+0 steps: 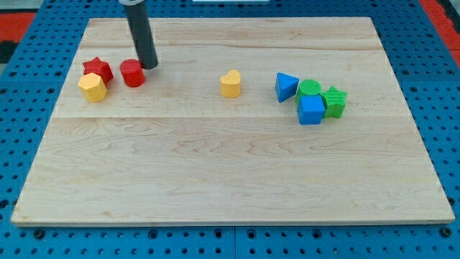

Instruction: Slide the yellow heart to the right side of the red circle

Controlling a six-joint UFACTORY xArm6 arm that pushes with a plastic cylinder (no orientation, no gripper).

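The blue cube [311, 110] partly hides the green circle [309, 88] behind it. The yellow heart [230, 83] sits mid-board, well right of the red circle [132, 73]. My tip [149, 66] touches that circle's upper right; there is no claw, only a rod cut off at the top.

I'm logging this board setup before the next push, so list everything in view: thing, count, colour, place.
red star: 1, red, far left, touching the yellow hexagon
yellow hexagon: 1, yellow, far left, below the star
red circle: 1, red, right of the star
yellow heart: 1, yellow, centre, alone
blue triangle: 1, blue, right cluster's left end
green circle: 1, green, right cluster
blue block: 1, blue, cluster's bottom
green star: 1, green, cluster's right end
board: 1, light wood, on blue pegboard
my tip: 1, dark rod, just right of the red circle
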